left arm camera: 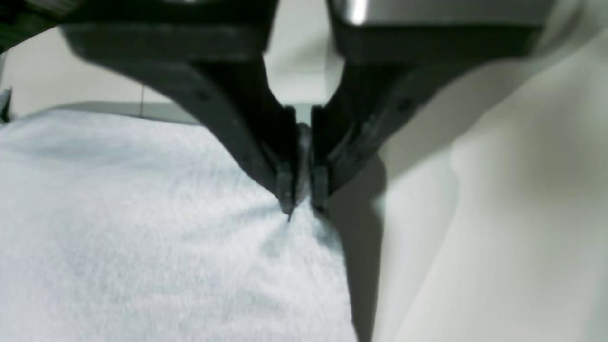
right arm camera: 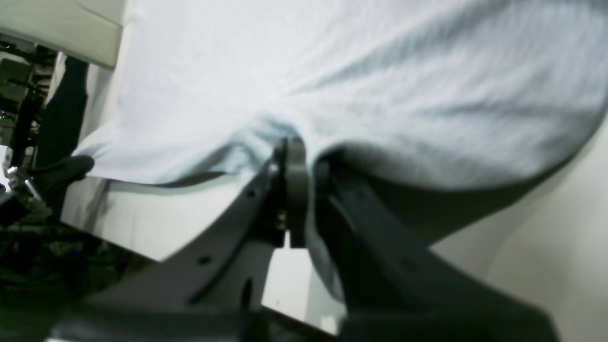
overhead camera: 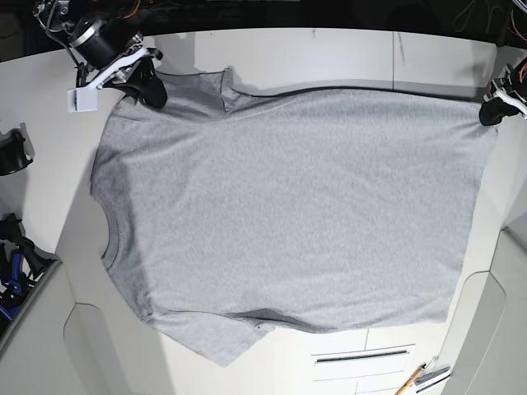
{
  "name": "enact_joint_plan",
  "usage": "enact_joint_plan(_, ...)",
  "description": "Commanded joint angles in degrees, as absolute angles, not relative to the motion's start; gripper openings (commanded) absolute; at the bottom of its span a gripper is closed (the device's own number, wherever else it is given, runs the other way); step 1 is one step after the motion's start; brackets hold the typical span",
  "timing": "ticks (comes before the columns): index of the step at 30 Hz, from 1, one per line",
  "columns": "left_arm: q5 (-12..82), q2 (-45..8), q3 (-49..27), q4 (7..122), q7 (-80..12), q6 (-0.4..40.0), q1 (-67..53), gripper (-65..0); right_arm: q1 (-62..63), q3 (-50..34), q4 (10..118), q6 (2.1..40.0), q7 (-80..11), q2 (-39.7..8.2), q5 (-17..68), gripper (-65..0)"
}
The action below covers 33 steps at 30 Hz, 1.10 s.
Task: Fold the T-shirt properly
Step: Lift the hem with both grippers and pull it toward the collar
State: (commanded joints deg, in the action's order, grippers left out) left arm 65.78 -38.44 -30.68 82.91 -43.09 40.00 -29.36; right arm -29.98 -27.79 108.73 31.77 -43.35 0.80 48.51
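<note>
The T-shirt is spread out flat on the white table, plain grey side up. No letters can be seen on it. Its long way runs from side to side across the table. The neck hole is turned to the left edge of the table in the base view, and the bottom hem is turned to the right edge. One sleeve lies near the far edge, and the other sleeve lies toward the near edge.

The right gripper is at the far left corner of the shirt, by the shoulder. In the right wrist view, the right gripper is seen with its jaws pressed together on a bunched bit of cloth, and the shirt is lifted a little there.

The left gripper is at the far right corner of the shirt, on the hem. In the left wrist view, the left gripper is seen with its jaws squeezed on the edge of the shirt, and small folds spread out from the pinch.

No boxes or bins are seen on the table. A drawer with a long handle is seen under the near edge of the table.
</note>
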Motion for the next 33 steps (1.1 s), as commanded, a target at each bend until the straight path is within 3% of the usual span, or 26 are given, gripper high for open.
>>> enact_joint_plan(6, 68.23, -38.44, -30.68, 82.91, -43.11, 40.0, -25.65, -65.0, -25.23, -28.16, 108.79, 31.99, -43.57, 0.3, 49.25, -65.0)
enact_joint_plan(13, 60.99, -38.24, -30.2, 82.72, -39.68, 40.0, -18.7, -65.0, -15.57, -25.32, 106.06, 31.9, -43.31, -0.32, 41.93, -65.0)
enact_joint_plan(25, 42.52, -38.24, -16.82, 73.89, -28.25, 40.0, -3.25, -65.0, 7.86, -20.53, 82.26, 31.75, -45.04, -2.09, 35.64, -65.0)
enact_joint_plan(33, 41.25, -37.8, -15.33, 65.23, -28.25, 40.0, 4.14, -65.0, 16.99, -20.53, 72.18, 31.75, -44.75, -2.37, 32.08, -65.0)
